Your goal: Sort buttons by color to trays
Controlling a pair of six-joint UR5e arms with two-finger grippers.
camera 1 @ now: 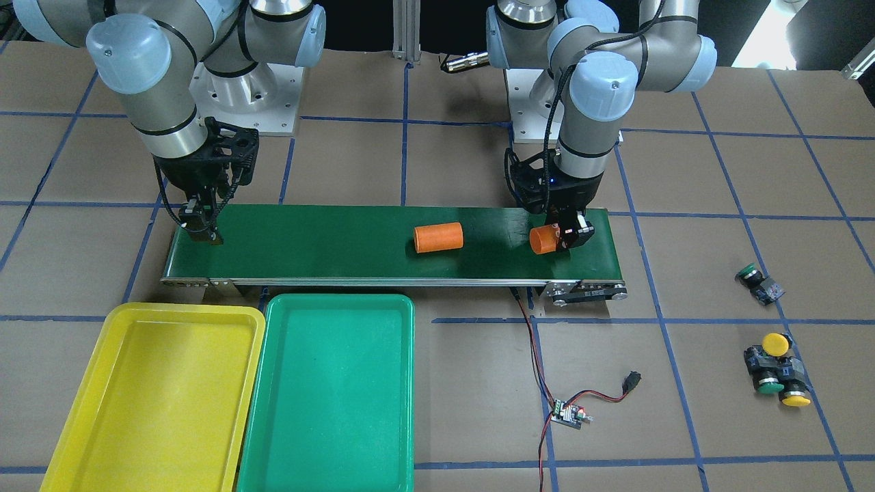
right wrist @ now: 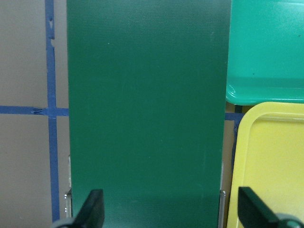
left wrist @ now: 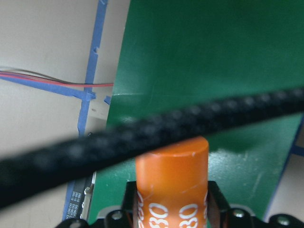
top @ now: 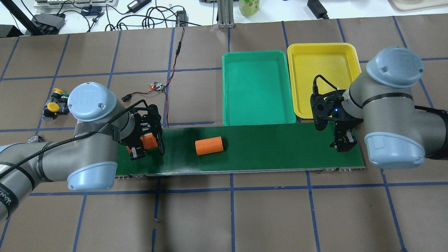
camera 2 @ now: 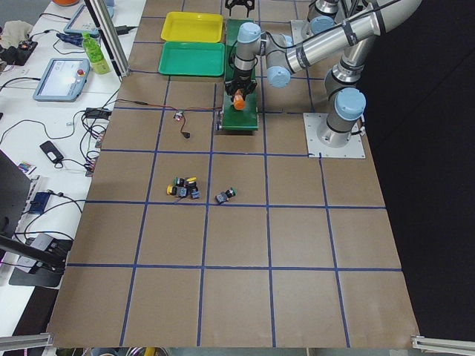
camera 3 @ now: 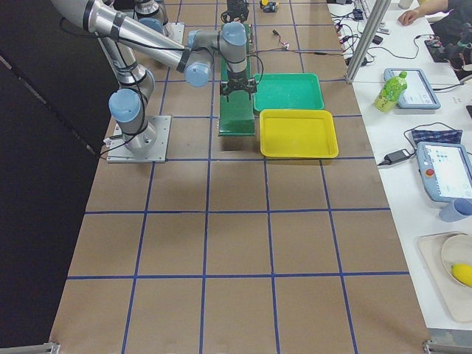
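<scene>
Overhead exterior | left gripper (top: 147, 148) clamps an orange cylinder (top: 149, 140) over one end of the conveyor belt (top: 273, 147) — right gripper (top: 344, 143) spread wide above the opposite end | buttons (top: 54, 105) on the table (top: 245, 217), beyond the belt's cylinder end

The yellow tray (camera 1: 157, 403) and green tray (camera 1: 335, 396) are smooth, glossy plastic; the belt (camera 1: 328, 246) is somewhat glossy and finely textured like cloth, edged by a bare metal rail (camera 1: 355, 281); the table (camera 1: 478, 383) wears matt brown paper; the orange cylinder (camera 1: 438, 238) looks smooth and dull.
</scene>
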